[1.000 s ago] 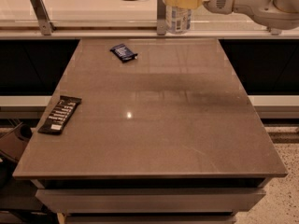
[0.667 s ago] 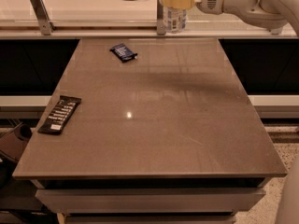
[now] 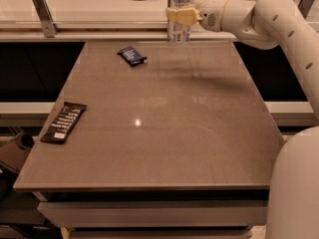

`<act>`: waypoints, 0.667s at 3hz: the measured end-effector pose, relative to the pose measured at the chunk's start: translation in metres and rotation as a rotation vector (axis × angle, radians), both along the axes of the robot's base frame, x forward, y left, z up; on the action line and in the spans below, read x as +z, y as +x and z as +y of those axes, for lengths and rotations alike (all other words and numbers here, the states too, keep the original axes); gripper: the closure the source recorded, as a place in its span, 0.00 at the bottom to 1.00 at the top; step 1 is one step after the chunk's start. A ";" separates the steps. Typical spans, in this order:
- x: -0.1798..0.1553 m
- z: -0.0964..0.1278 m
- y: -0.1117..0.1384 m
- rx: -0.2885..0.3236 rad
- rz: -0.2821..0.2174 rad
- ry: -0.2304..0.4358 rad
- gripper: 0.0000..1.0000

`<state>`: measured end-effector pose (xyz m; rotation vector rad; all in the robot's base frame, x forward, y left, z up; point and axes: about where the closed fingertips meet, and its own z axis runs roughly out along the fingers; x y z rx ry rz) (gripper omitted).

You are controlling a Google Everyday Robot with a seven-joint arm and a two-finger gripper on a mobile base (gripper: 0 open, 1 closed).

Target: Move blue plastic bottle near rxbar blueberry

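The gripper (image 3: 175,17) is clamped around the bottle (image 3: 179,33) at the far edge of the table (image 3: 199,133). The blue snack bar (image 3: 132,56) lies near, to the hand's left and closer to the robot. The bottle should travel upright and be set down just beside the bar, not on it. The tabletop there is bare, and the black bar (image 3: 64,122) lies well apart.
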<state>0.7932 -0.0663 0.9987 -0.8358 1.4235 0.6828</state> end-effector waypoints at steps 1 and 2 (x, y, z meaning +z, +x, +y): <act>-0.056 0.027 0.014 -0.024 0.059 -0.006 1.00; -0.052 0.028 0.012 -0.026 0.045 -0.005 1.00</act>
